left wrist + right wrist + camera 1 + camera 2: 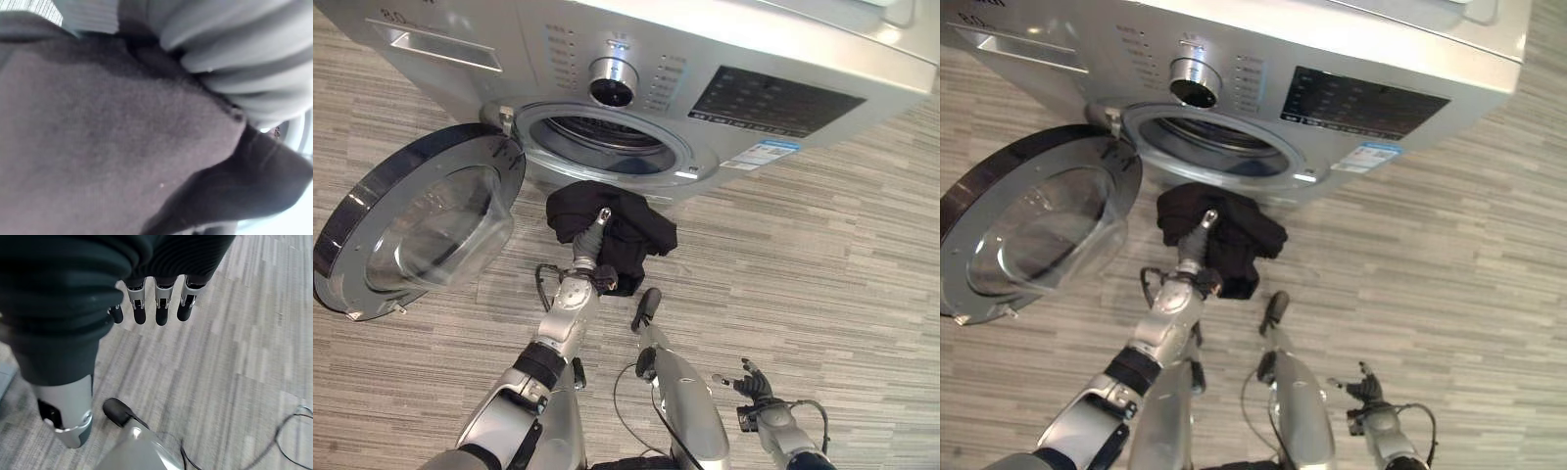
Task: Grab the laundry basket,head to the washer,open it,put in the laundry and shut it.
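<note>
Laundry [626,235] at washer [724,59] mouth, door [411,220] open; left hand [597,230] buried, grip unclear; right hand [156,303] fingers relaxed. Loading, left hand closed.

Left hand [590,257] fingers hidden in black garment [631,230].

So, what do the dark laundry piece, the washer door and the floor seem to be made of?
Dark laundry piece, held up at the left hand: apparently soft knit or fleece fabric, matte, with a fuzzy surface and loose folds.
Washer door: clear bowl, glass or plastic, in a glossy dark ring with silvery trim.
Floor: grey streaked planks, probably laminate or vinyl, low sheen.
</note>
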